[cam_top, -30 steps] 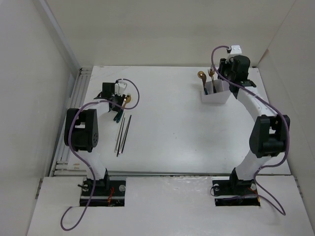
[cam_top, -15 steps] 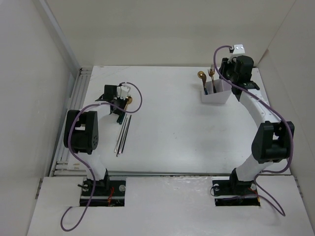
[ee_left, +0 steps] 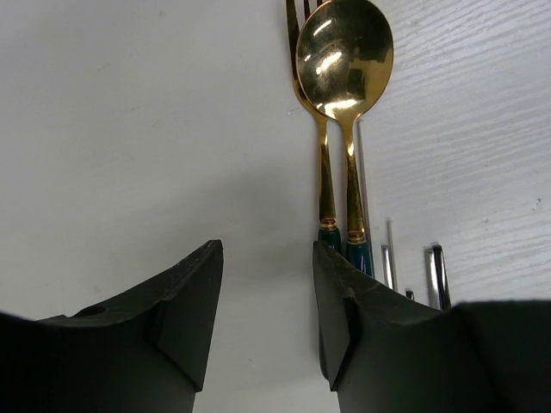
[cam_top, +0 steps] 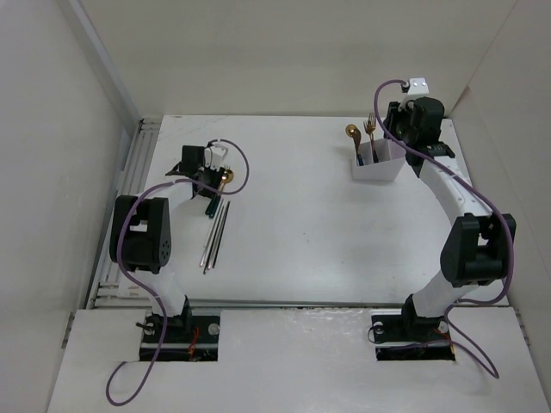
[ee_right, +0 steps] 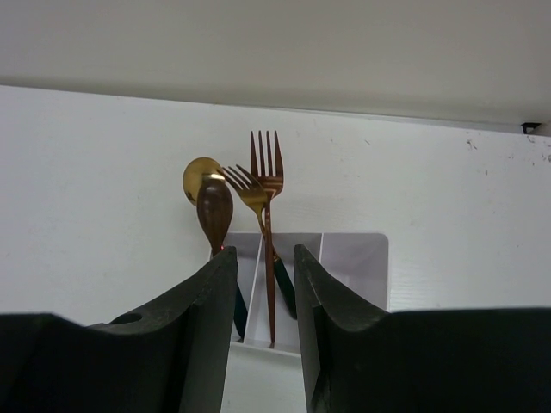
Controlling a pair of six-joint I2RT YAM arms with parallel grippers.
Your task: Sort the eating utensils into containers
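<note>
The left gripper (ee_left: 265, 258) is standing partly open and is gripping nothing; only the bare table (ee_left: 129, 129) is showing between its jaws. One loose spoon (ee_left: 344, 56) and one loose fork (ee_left: 325, 185) are lying side by side and touching. They are just outside the finger (ee_left: 340, 301) on the right of the wrist view, not inside the gap. Their long axes are running straight ahead of the gripper, with the heads pointing away from it.

I am judging that the gripper is needing a small sideways shift toward them before closing. Several chopsticks (cam_top: 215, 234) are lying beside them.

All these are lying well apart from the white box (cam_top: 379, 162), to its left, so the left arm is nearer. Two spoons (ee_right: 200, 176) and two forks (ee_right: 267, 155) are standing inside the box. The right gripper (ee_right: 264, 275) is hovering at the box, partly open and clamping nothing.
</note>
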